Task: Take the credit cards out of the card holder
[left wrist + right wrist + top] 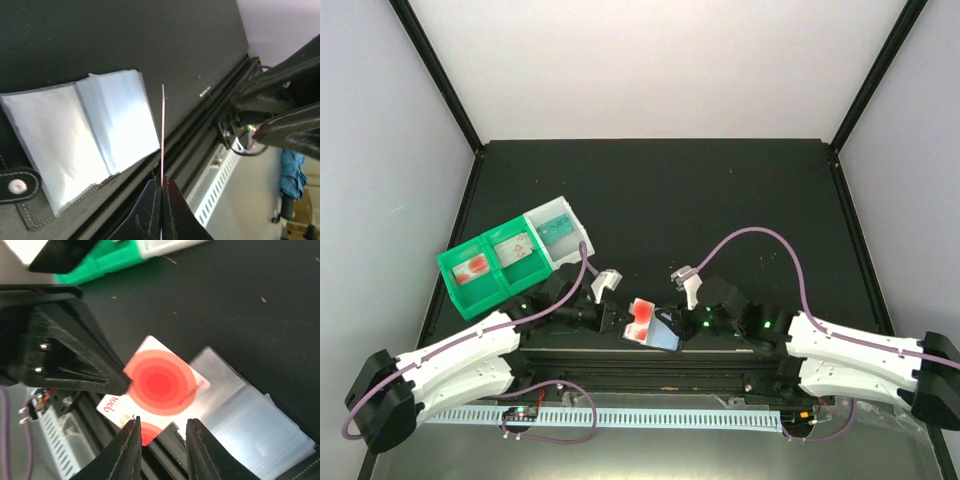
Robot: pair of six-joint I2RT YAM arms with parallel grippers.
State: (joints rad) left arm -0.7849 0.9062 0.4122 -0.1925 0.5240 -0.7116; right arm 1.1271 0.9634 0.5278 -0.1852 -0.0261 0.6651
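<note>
From above, your left gripper (623, 321) pinches a white credit card (642, 318) with red circles, lifted just over the card holder (667, 336). The holder lies open on the black table (720, 200) at its near edge, between both arms. Your right gripper (685, 328) sits just beside it. A green-and-clear tray (485, 268) stands to the left.

In your left wrist view, the fingers (150, 210) press together on the credit card (163, 130), seen edge-on. The card holder (85, 145) lies flat, showing grey and pale blue clear sleeves, dark stitched edges and a snap strap (17, 186).

In your right wrist view, the right gripper (164, 423) has its jaws spread, gripping nothing, the card's (160, 382) lower corner between them. The left gripper (117, 385) clamps the card's left side. The holder's clear sleeves (255, 430) lie beneath.
</note>
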